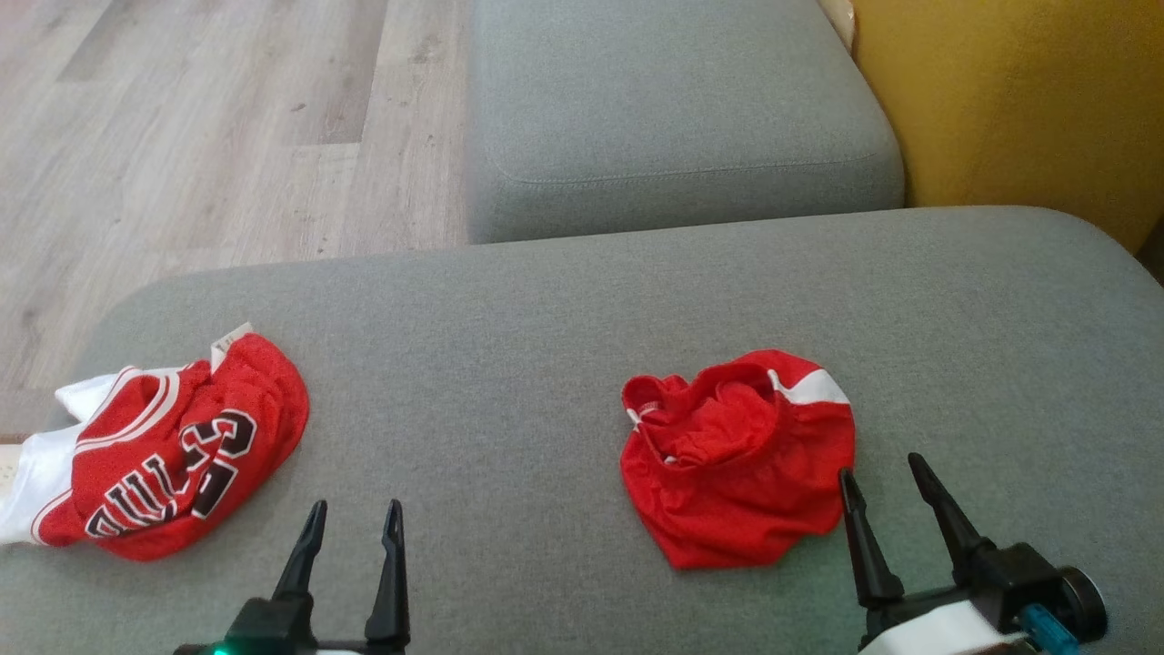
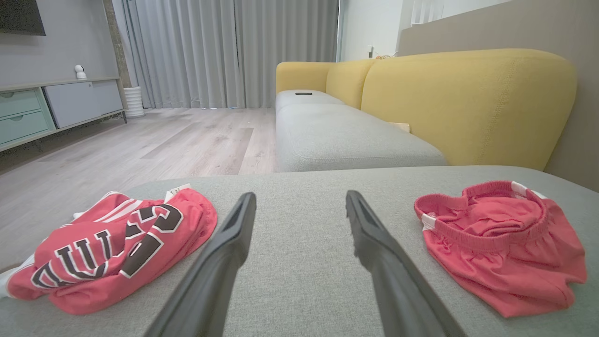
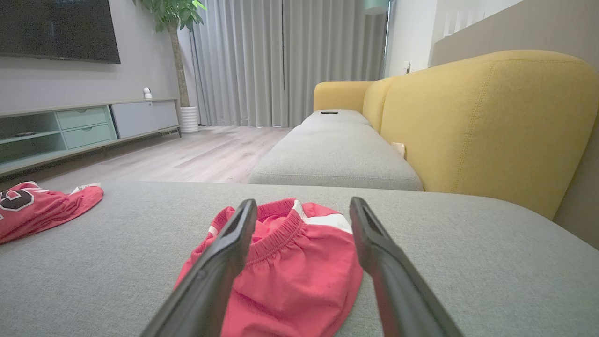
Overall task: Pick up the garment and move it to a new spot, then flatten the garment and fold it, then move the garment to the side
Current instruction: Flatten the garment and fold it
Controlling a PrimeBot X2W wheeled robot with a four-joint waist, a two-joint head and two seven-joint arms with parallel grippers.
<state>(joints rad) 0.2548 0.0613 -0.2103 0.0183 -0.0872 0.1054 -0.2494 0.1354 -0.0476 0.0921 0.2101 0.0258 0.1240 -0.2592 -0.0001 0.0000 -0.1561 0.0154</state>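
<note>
Right gripper point(image 1: 880, 466) is held wide open & empty, beside the right edge of the crumpled red shorts point(image 1: 737, 464) on the grey seat cushion point(image 1: 509, 327), while left gripper point(image 1: 356, 503), equally spread w/ nothing held, is parked between shorts & red jersey point(image 1: 173, 455)

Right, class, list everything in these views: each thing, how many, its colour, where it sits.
Sofa: one, grey seats, yellow back.
Jersey: one, red with black lettering, crumpled, left on the near seat.
Shorts: one, red with white stripe, crumpled, right on it.
Floor: one, pale wood, left.
Curtains: one set, grey, far wall.
Cabinet: one, grey-green, left wall.
Left gripper: one, dark, open, beside the jersey.
Right gripper: one, dark, open, beside the shorts.
</note>
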